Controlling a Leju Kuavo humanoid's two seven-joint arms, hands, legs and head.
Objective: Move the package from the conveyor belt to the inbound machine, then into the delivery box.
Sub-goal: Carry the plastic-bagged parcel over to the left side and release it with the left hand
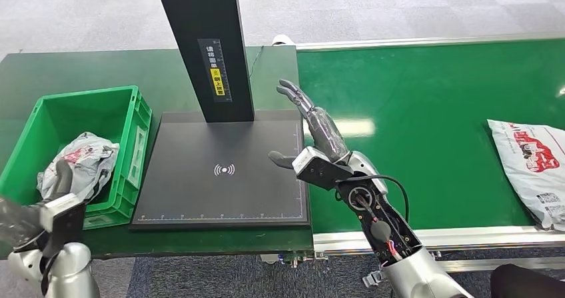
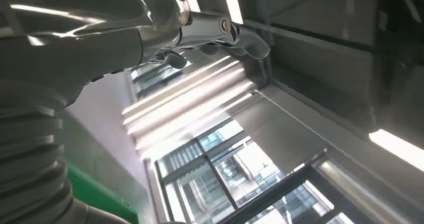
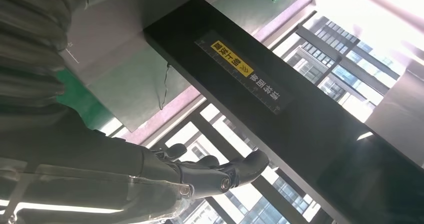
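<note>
I see the conveyor belt [image 1: 426,111] running out to the right of my right hand [image 1: 313,148], which hovers empty, fingers spread, at the inbound machine's [image 1: 223,171] edge. The package [image 1: 533,168], a soft poly mailer, lies well beyond it; I judge it light, slippery, best pinched at an edge. My left hand [image 1: 63,185] sits by the delivery box [image 1: 126,111]; it grips nothing.

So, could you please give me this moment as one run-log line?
bin: holds one package | scanner plate: bare | belt: second package waiting | right robot hand: open above plate edge | left robot hand: beside bin
</note>
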